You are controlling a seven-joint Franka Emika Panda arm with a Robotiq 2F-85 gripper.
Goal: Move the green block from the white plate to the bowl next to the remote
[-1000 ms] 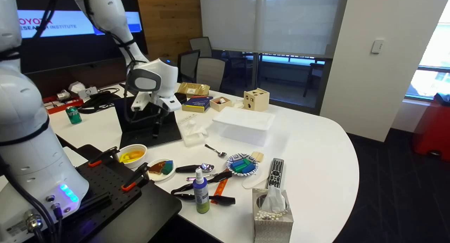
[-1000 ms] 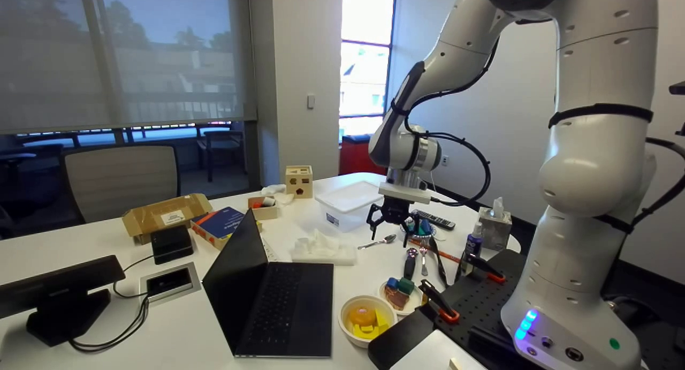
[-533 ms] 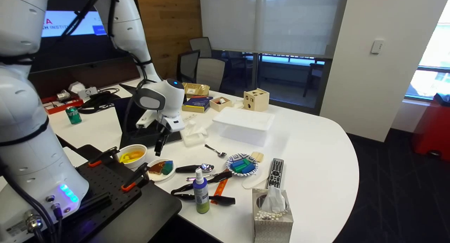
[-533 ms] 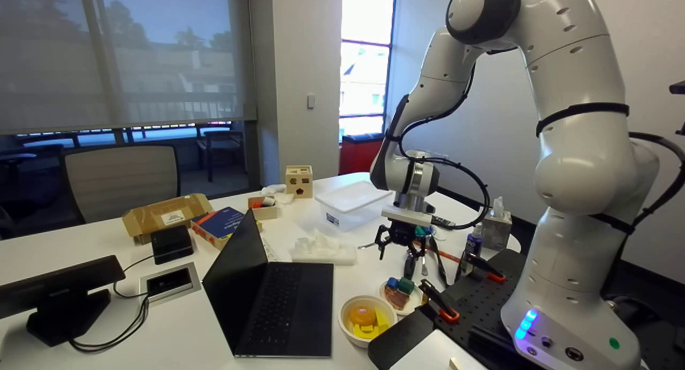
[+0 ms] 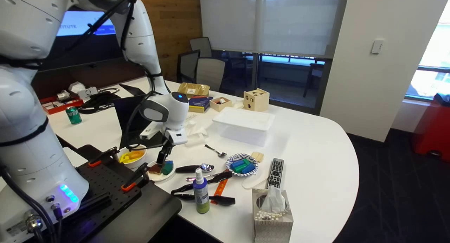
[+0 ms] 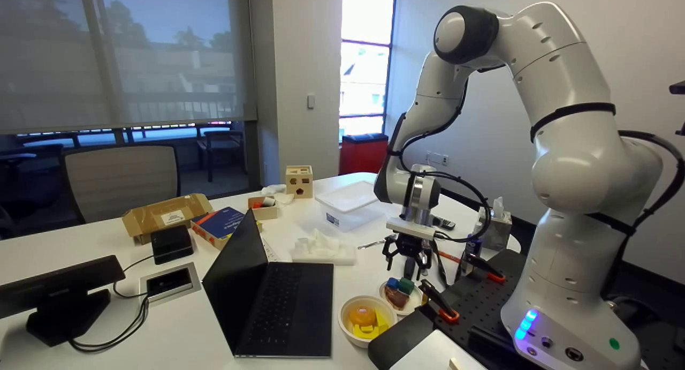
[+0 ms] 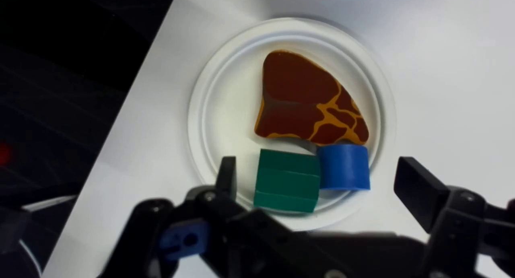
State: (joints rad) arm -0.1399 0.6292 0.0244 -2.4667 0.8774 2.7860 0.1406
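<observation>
The green block (image 7: 287,181) lies on the white plate (image 7: 219,97), touching a blue block (image 7: 345,167) and close to a brown steak-shaped piece (image 7: 297,93). Both exterior views show the green block (image 5: 167,169) (image 6: 405,286) on the plate (image 5: 160,179). My gripper (image 7: 316,167) is open and empty above the plate; its fingers stand either side of the green and blue blocks. In an exterior view the gripper (image 5: 162,160) hangs just over the plate. The blue-and-white bowl (image 5: 242,156) holds blue and green blocks, beside the dark remote (image 5: 276,173). The gripper mostly hides the bowl in an exterior view.
A white dish with yellow pieces (image 6: 345,327) stands beside the plate. A black clamp (image 6: 438,297) is close to the plate. A black-handled tool (image 5: 193,168), tongs (image 5: 207,197), a spray bottle (image 5: 201,193) and a tissue box (image 5: 272,218) stand around. An open laptop (image 6: 291,306) is nearby.
My gripper has come down from higher up, away from over the laptop in an exterior view, to just above the white plate. It stays open. The blocks, bowl and remote have not moved.
</observation>
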